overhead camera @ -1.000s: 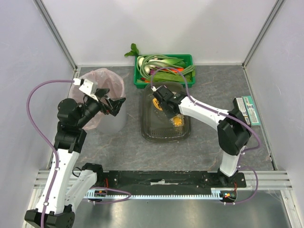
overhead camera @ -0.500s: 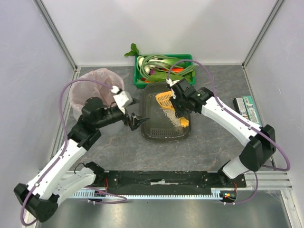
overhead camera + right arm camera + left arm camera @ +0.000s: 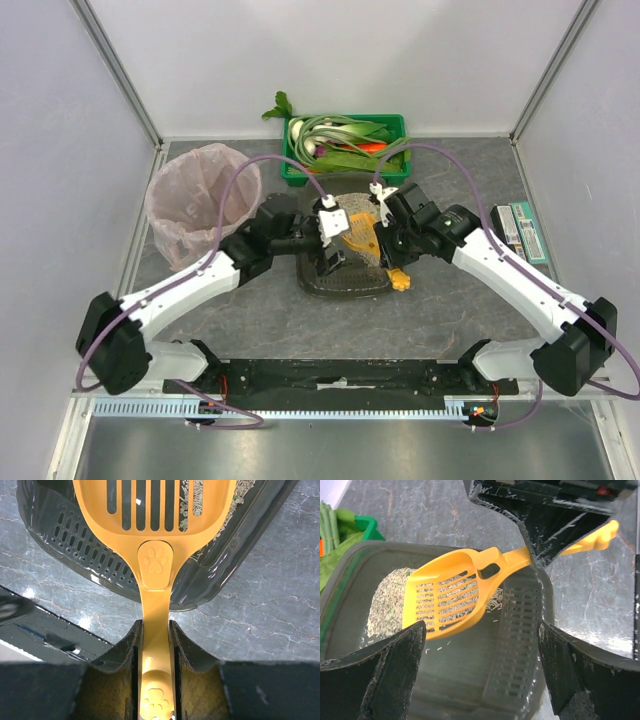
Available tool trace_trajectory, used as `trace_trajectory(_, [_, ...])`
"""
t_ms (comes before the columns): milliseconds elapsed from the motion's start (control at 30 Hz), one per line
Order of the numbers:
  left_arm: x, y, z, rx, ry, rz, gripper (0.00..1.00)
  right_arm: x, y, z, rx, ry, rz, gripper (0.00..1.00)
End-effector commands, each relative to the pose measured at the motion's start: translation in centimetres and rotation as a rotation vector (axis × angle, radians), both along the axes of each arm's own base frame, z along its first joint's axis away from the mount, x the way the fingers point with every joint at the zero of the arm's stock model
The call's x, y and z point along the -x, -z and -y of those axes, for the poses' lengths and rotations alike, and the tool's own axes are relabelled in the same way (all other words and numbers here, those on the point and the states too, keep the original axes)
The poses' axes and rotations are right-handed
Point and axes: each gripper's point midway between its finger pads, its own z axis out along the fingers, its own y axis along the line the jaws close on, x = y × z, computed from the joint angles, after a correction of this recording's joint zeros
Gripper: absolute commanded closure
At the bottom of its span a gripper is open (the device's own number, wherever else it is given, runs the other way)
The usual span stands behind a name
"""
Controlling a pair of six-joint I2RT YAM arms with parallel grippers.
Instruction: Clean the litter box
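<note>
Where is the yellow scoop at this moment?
In the top view the yellow scoop hangs mid-table over the litter box, its handle clamped in the right claw.

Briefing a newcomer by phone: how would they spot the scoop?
Find the green vegetable crate at the back; the dark grey litter box lies just in front. Over it, the right gripper holds the scoop, the only yellow, slotted thing.

The right gripper (image 3: 155,630) pinched the handle of an orange slotted plastic scoop (image 3: 155,565) between its black fingers (image 3: 127,647). Ahead of them, the scoop's head reached over a shallow dark grey plastic litter box (image 3: 65,522). Pale beige litter pellets (image 3: 245,492) lay ahead-right, and a grey marbled tabletop (image 3: 270,610) lay beneath.
</note>
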Motion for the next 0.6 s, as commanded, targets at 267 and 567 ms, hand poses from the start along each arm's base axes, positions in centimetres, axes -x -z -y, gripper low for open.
trace_trajectory(267, [-2.3, 1.3, 5.6, -0.031, 0.118, 0.117, 0.02, 0.7, -1.8, 0.2, -0.066, -0.016, 0.068, 1.0])
trace_trajectory(567, [-3.1, 2.9, 6.3, -0.053, 0.08, 0.061, 0.27, 0.6, -1.0, 0.7, -0.04, -0.019, 0.077, 1.0])
